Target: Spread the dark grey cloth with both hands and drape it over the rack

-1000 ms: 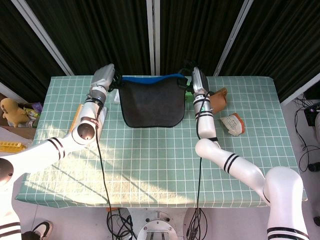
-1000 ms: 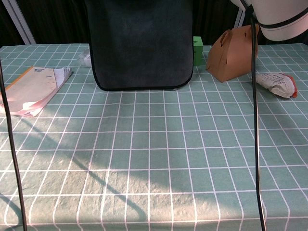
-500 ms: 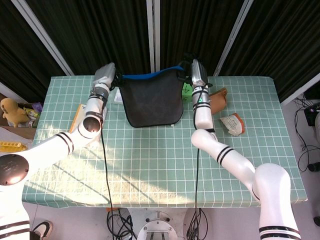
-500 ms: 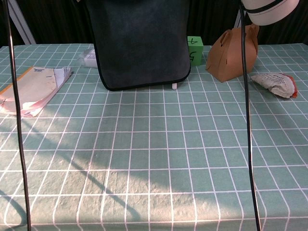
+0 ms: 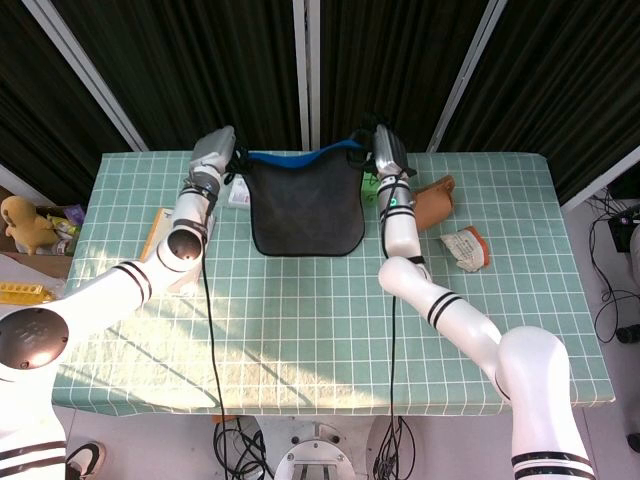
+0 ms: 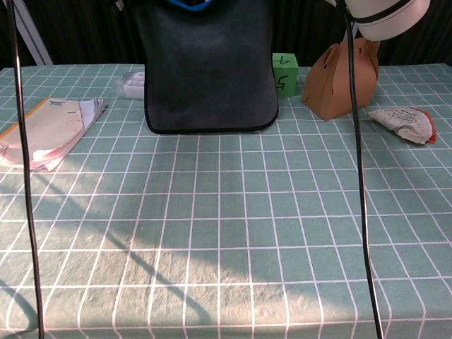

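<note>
The dark grey cloth (image 5: 305, 210) hangs spread flat at the far side of the table, its black-trimmed lower hem (image 6: 210, 130) level and just at the tabletop. A blue edge (image 5: 295, 156) runs along its top and shows at the upper rim of the chest view (image 6: 187, 3). My left hand (image 5: 215, 150) holds the cloth's upper left corner. My right hand (image 5: 383, 152) holds the upper right corner. Neither hand shows in the chest view. The rack is hidden behind the cloth.
A green numbered cube (image 6: 284, 74) and a brown paper box (image 6: 339, 78) stand right of the cloth, with a crumpled wrapper (image 6: 404, 121) further right. Papers (image 6: 46, 127) and a small white packet (image 6: 131, 83) lie to the left. Arm cables (image 6: 357, 176) hang in front.
Both hands have moved farther back and slightly inward. The cloth's top has dropped into the chest view, its hem has levelled out, and the white rack foot seen half a second ago is covered.
</note>
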Controlling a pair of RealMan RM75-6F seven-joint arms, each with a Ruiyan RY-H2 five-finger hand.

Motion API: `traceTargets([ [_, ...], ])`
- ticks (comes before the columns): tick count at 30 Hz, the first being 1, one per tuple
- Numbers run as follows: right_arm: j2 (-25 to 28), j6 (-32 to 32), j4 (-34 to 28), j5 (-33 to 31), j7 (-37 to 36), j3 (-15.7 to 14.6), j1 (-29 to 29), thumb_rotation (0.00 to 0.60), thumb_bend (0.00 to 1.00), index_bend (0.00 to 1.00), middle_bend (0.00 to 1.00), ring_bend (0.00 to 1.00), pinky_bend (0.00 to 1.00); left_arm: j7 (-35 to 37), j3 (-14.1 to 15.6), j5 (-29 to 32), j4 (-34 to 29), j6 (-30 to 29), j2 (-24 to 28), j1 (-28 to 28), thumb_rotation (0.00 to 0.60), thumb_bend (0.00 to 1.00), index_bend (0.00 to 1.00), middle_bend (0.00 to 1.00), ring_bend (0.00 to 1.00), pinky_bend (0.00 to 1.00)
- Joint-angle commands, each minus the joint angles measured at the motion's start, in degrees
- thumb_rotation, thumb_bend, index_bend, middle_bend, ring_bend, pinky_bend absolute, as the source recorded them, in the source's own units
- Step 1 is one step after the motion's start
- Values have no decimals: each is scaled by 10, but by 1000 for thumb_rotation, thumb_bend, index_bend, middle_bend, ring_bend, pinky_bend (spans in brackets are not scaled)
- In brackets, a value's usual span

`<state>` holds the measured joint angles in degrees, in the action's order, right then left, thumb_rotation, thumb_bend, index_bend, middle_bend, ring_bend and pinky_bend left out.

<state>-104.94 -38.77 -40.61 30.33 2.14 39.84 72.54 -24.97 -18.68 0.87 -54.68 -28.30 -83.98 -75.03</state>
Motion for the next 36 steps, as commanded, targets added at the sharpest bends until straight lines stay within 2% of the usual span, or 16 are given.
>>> traceTargets([
  [1, 16, 27, -10, -18, 9, 0, -3, 600, 76, 0, 0, 0, 0, 27, -6, -35, -2, -2, 4, 7, 598, 169, 0, 85, 271, 332],
  [4, 34, 39, -23, -42, 26, 0, -3, 600, 2, 0, 0, 0, 0, 56, -20, -70, 1, -27, -4, 14, 575, 68, 0, 0, 163, 217],
  [7, 49, 36, -44, -54, 36, -3, -7, 600, 0, 0, 0, 0, 0, 79, -31, -102, -3, -46, -5, 21, 565, 62, 0, 0, 121, 177],
  [12, 76, 27, -92, -70, 35, -4, -20, 600, 0, 0, 0, 0, 0, 97, -40, -125, -17, -66, 2, 30, 533, 48, 0, 0, 103, 162],
  [14, 90, 17, -120, -62, 30, -7, -30, 600, 0, 0, 0, 0, 0, 102, -44, -133, -25, -83, 5, 35, 498, 30, 0, 0, 93, 161],
  [17, 115, 0, -170, -39, 16, -10, -54, 600, 5, 0, 0, 0, 0, 110, -48, -147, -53, -100, 20, 47, 387, 9, 0, 0, 77, 159],
  [19, 143, -19, -225, -3, 6, -21, -83, 600, 19, 0, 0, 0, 0, 130, -55, -176, -100, -119, 44, 68, 194, 0, 0, 0, 63, 158],
  [20, 158, -30, -254, 19, 3, -28, -99, 600, 23, 0, 0, 0, 0, 140, -57, -197, -130, -128, 59, 82, 136, 0, 0, 0, 57, 158],
  [21, 181, -47, -297, 52, -1, -40, -125, 600, 31, 0, 0, 0, 0, 156, -58, -234, -176, -148, 82, 105, 89, 2, 0, 0, 50, 158],
  [23, 221, -84, -369, 109, -1, -63, -170, 600, 42, 0, 0, 0, 0, 181, -52, -306, -254, -197, 117, 151, 45, 8, 0, 0, 44, 158],
  [26, 301, -159, -498, 212, 15, -120, -260, 600, 60, 0, 0, 0, 0, 211, -15, -451, -373, -304, 173, 245, 35, 11, 0, 0, 43, 159],
  [27, 335, -188, -547, 250, 25, -148, -298, 600, 64, 0, 0, 0, 0, 218, 9, -505, -408, -348, 192, 283, 37, 10, 0, 2, 43, 158],
  [30, 408, -266, -648, 328, 54, -216, -388, 600, 67, 0, 0, 0, 0, 227, 73, -614, -463, -450, 222, 375, 40, 5, 0, 17, 44, 158],
  [33, 438, -360, -696, 407, 75, -285, -474, 600, 67, 0, 0, 0, 0, 215, 135, -681, -476, -540, 222, 458, 40, 4, 0, 45, 48, 155],
  [36, 432, -434, -688, 461, 78, -348, -549, 600, 68, 0, 0, 0, 0, 208, 184, -720, -467, -607, 202, 528, 41, 3, 8, 53, 52, 154],
])
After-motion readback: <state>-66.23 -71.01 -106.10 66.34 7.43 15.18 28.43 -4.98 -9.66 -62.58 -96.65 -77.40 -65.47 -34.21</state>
